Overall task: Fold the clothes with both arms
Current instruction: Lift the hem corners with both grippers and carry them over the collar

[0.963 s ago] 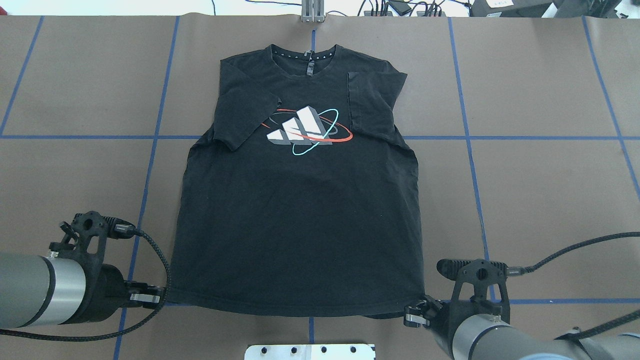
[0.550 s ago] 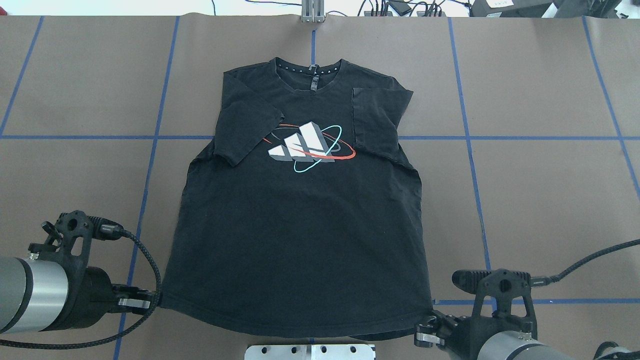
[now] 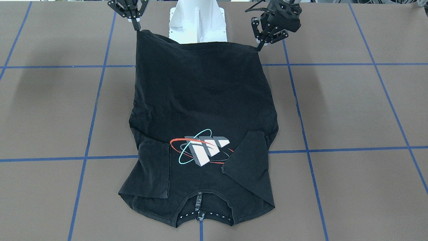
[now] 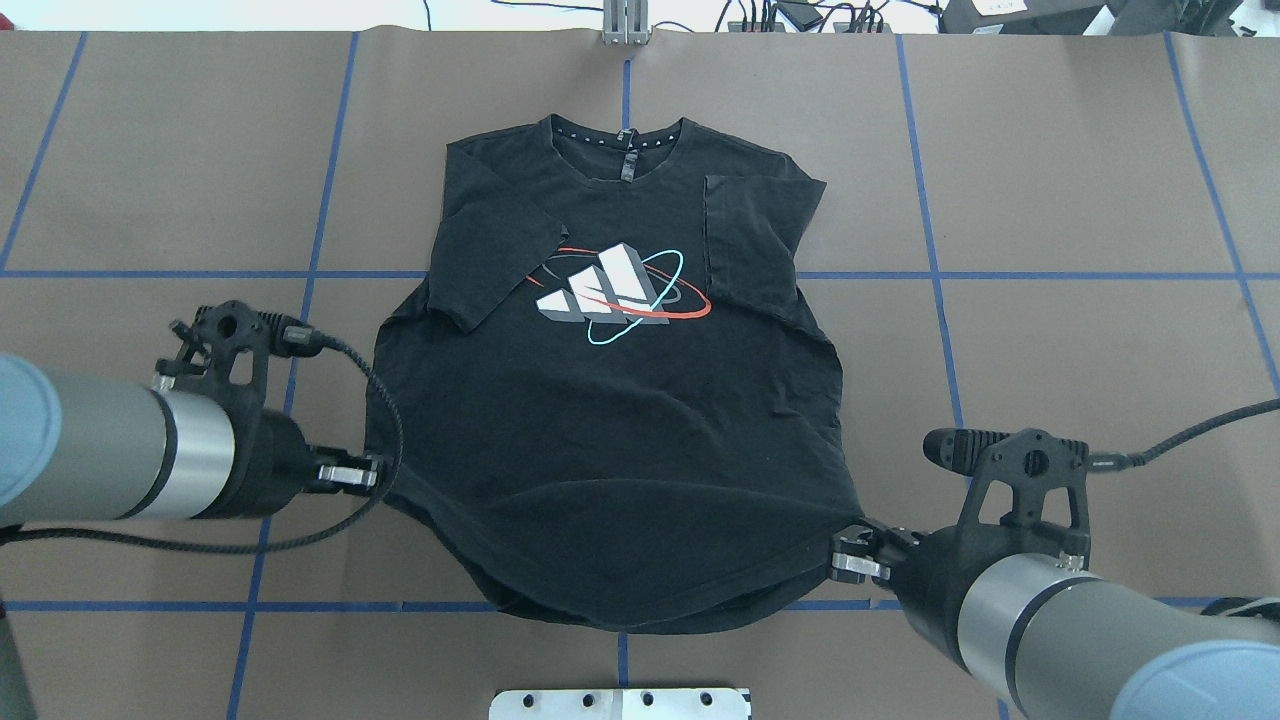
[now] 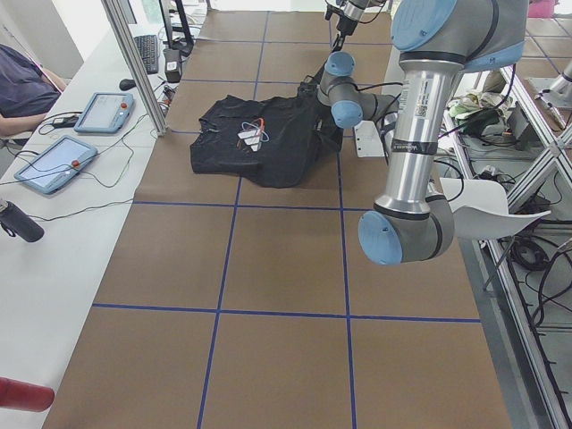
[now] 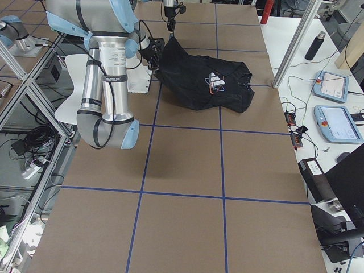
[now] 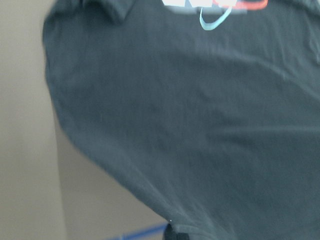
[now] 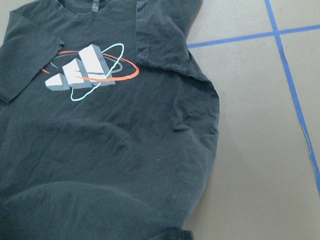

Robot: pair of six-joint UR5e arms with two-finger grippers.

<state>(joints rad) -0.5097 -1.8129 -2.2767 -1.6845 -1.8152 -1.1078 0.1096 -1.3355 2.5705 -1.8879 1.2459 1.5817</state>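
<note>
The black T-shirt (image 4: 600,430) lies print-up on the brown table, collar at the far side, both sleeves folded in beside the white-grey, red and cyan print (image 4: 620,293). My left gripper (image 4: 378,473) is shut on the hem's left corner. My right gripper (image 4: 840,562) is shut on the hem's right corner. Both corners are raised off the table, so the hem sags between them. In the front-facing view the left gripper (image 3: 259,48) and right gripper (image 3: 136,28) hold the hem stretched in front of the base. The right wrist view shows the shirt (image 8: 110,150) wrinkled below.
Blue tape lines (image 4: 300,300) grid the brown table cover. A metal plate (image 4: 620,703) sits at the near edge, and the white pedestal (image 3: 197,20) stands behind the hem. Cables and a bracket (image 4: 625,25) line the far edge. A seated person (image 5: 22,85) and tablets are at the side bench.
Both grippers have risen and moved away from the robot, carrying the hem corners up off the table. The hem now bows and the lower body wrinkles. The collar end has stayed put.
</note>
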